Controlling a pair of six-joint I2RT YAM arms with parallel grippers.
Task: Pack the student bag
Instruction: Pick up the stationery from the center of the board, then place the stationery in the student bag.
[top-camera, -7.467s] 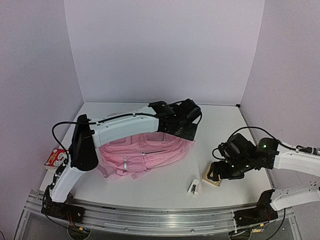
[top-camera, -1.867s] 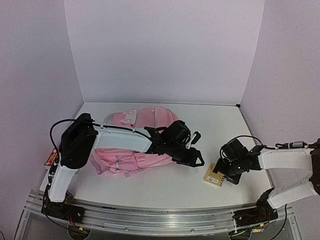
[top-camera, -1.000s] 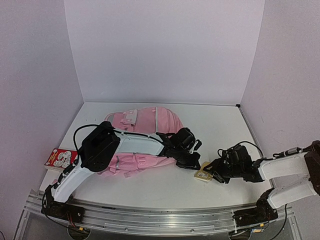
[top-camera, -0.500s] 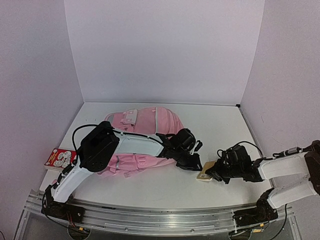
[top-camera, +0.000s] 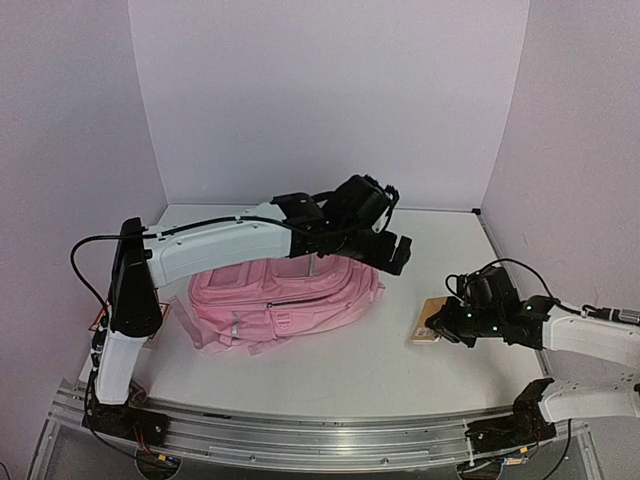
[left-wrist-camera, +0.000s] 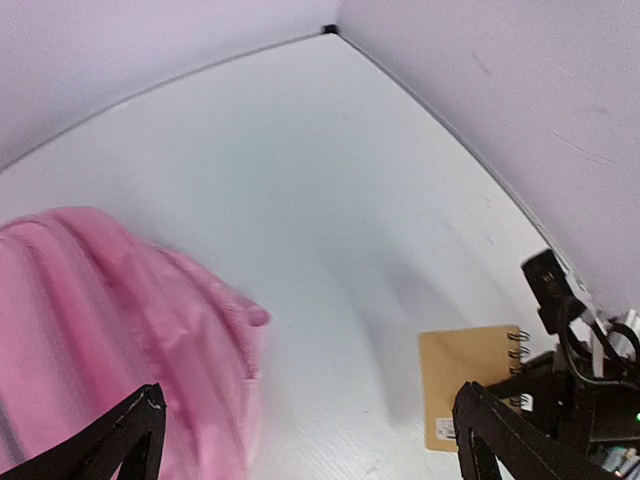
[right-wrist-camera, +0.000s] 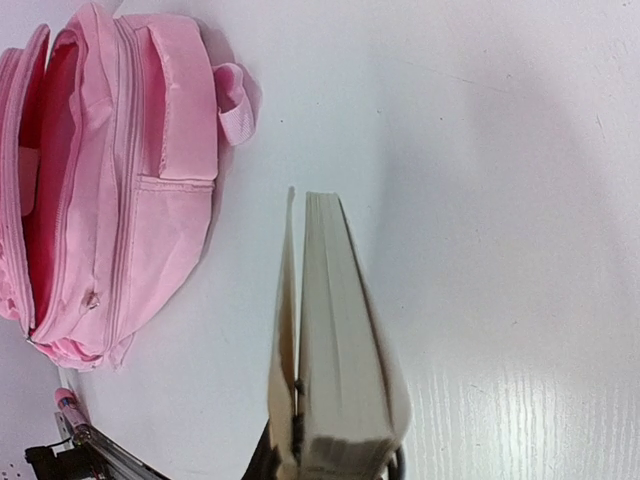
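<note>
The student bag (top-camera: 285, 295), pink and soft, lies on its side left of the table's middle. In the right wrist view the student bag (right-wrist-camera: 110, 200) shows a gaping zip opening at its left. My left gripper (top-camera: 390, 255) hangs open above the bag's right end, holding nothing. Its fingers (left-wrist-camera: 130, 440) frame the bag (left-wrist-camera: 100, 320) and bare table. My right gripper (top-camera: 443, 326) is shut on a tan spiral notebook (top-camera: 430, 320), held just off the table right of the bag. The notebook (right-wrist-camera: 340, 350) shows edge-on in the right wrist view, and lies at the lower right (left-wrist-camera: 470, 385) in the left wrist view.
White walls close the table at the back and both sides. The left arm (top-camera: 220, 240) arches over the bag. The right arm (left-wrist-camera: 580, 370) lies low along the right side. A metal rail (top-camera: 300, 430) runs along the near edge.
My left gripper stayed wide open and rose up and back. My right gripper closed on the notebook and moved it slightly toward the back.
</note>
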